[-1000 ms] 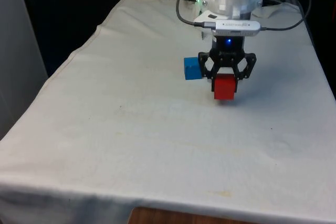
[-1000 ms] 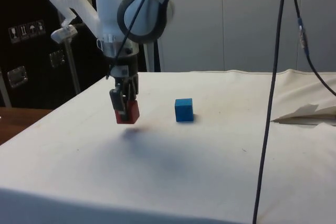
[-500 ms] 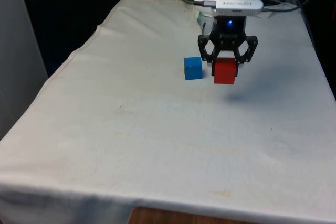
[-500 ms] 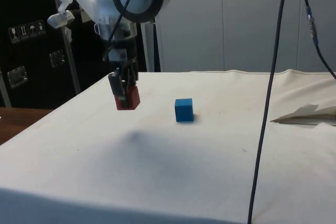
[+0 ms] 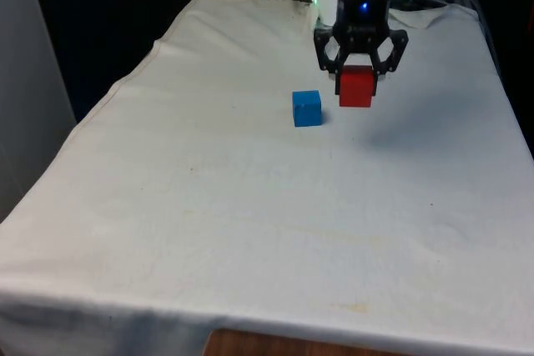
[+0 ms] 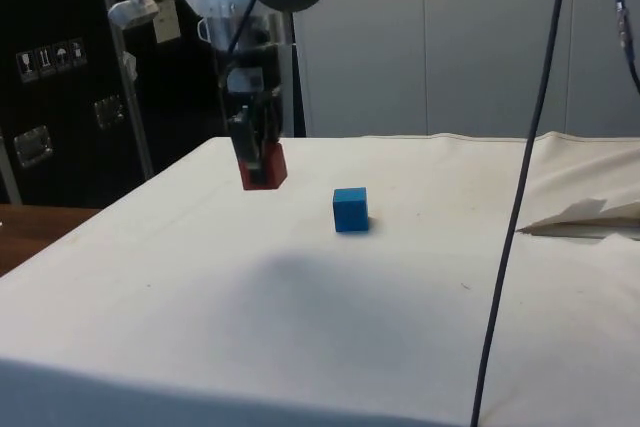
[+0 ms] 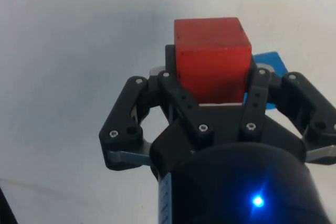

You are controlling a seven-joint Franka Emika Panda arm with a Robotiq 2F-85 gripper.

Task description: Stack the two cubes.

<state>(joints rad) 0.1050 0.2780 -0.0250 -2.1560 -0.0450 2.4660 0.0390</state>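
A white cloth (image 5: pixel 250 223) covers the whole table, lightly creased, with a bare strip of brown wooden table edge (image 5: pixel 250 343) at the front view's lower middle. Black curtains (image 5: pixel 108 6) fill that view's upper left. In the side view, dark cabinets (image 6: pixel 60 97) with small metal handles stand at the left, and a pale panelled wall (image 6: pixel 440 37) spans the upper right.

The gripper (image 6: pixel 262 162) hangs above the white cloth (image 6: pixel 300 327), its 2 black fingers clamped on a red cube (image 6: pixel 268 171) held clear of the surface. A blue cube (image 6: pixel 350 209) sits on the cloth, lower than the red cube and apart from it. A soft shadow lies on the cloth nearer the camera. A dark cable (image 6: pixel 520 197) hangs in front.
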